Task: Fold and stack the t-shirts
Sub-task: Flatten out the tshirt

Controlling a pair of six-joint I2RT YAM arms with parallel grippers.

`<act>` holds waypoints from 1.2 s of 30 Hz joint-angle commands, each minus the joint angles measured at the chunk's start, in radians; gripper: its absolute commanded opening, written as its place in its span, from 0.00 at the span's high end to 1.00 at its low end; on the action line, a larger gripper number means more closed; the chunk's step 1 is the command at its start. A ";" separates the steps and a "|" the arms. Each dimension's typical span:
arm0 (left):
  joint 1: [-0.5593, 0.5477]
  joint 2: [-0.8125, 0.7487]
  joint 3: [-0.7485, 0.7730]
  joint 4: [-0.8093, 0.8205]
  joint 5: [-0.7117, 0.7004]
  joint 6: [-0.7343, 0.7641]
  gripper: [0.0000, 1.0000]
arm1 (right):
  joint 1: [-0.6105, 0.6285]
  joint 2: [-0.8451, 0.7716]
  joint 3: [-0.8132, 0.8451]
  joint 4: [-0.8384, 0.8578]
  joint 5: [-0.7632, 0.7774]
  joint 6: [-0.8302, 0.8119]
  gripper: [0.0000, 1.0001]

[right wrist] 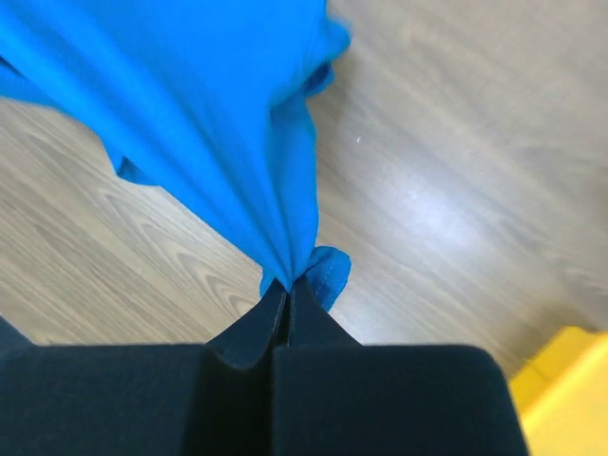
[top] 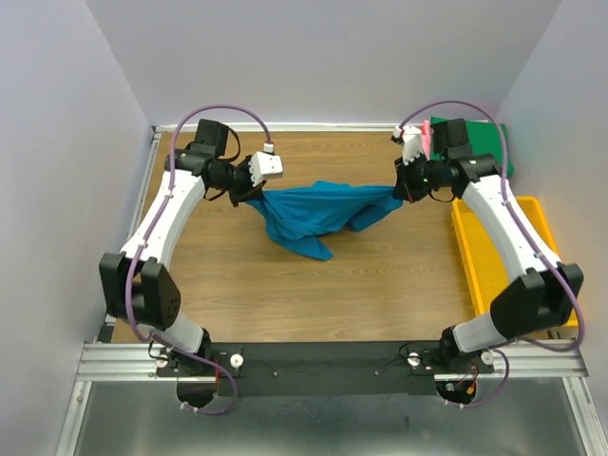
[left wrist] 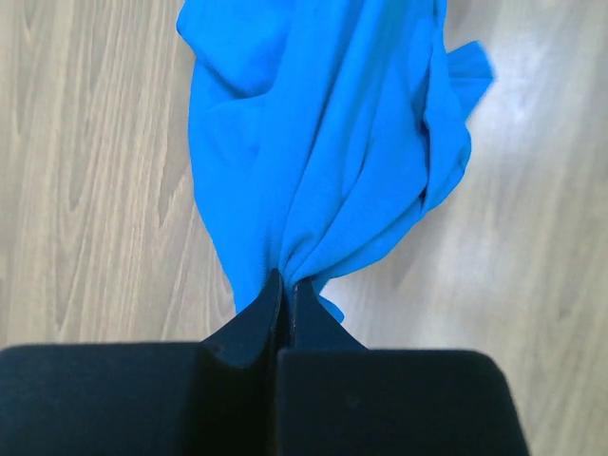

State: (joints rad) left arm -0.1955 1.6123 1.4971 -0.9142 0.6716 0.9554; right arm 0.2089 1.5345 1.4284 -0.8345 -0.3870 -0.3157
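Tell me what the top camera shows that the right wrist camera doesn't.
Only the top view: the left gripper shut on the other end of the teal-blue t-shirt, plus a dark green object at the far right corner. Only the right wrist: the right gripper pinching a bunched shirt edge, close up. Both: that shirt, the wooden table, the yellow tray.

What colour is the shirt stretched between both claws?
The t-shirt is plain teal-blue, with no pattern; it shows best in the left wrist view.

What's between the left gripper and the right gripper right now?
The teal-blue t-shirt spans the gap, one end pinched by the left gripper, the other by the right gripper; the top view shows it.
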 commanded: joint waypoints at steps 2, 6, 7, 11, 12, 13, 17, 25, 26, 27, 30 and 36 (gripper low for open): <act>0.021 -0.190 0.015 -0.117 0.039 0.022 1.00 | -0.016 -0.152 0.099 -0.106 0.028 -0.059 0.99; 0.021 -0.290 0.057 -0.020 0.002 -0.108 1.00 | -0.017 -0.227 0.190 -0.153 0.100 -0.080 1.00; 0.022 -0.308 0.069 0.015 -0.012 -0.145 1.00 | -0.016 -0.234 0.235 -0.153 0.120 -0.082 1.00; 0.022 -0.295 0.127 0.258 -0.110 -0.291 1.00 | -0.016 -0.208 0.358 -0.144 0.247 -0.089 1.00; 0.022 -0.278 0.144 0.293 -0.122 -0.315 1.00 | -0.016 -0.192 0.381 -0.137 0.263 -0.092 1.00; 0.022 -0.252 0.169 0.313 -0.130 -0.329 1.00 | -0.016 -0.176 0.401 -0.133 0.279 -0.105 0.99; 0.021 0.032 0.461 0.275 -0.118 -0.392 1.00 | -0.017 -0.094 0.496 -0.117 0.359 -0.141 0.99; 0.018 0.257 0.995 0.110 0.170 -0.391 1.00 | -0.016 -0.080 0.704 -0.190 0.387 -0.177 0.99; 0.018 0.217 0.923 0.150 0.190 -0.382 1.00 | -0.016 -0.088 0.704 -0.227 0.320 -0.177 1.00; 0.018 0.178 0.770 0.235 0.209 -0.373 1.00 | -0.016 -0.097 0.698 -0.262 0.265 -0.174 0.99; 0.019 0.078 0.576 0.275 0.212 -0.304 1.00 | 0.003 -0.131 0.577 -0.397 0.016 -0.148 0.99; 0.063 0.101 0.439 0.052 0.161 -0.170 0.27 | 0.099 -0.188 0.172 -0.448 -0.315 -0.147 0.53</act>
State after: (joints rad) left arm -0.1833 1.6752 2.0060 -0.7311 0.8490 0.6785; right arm 0.2611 1.3182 1.7695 -1.1175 -0.4156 -0.4538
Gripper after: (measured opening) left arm 0.428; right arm 0.223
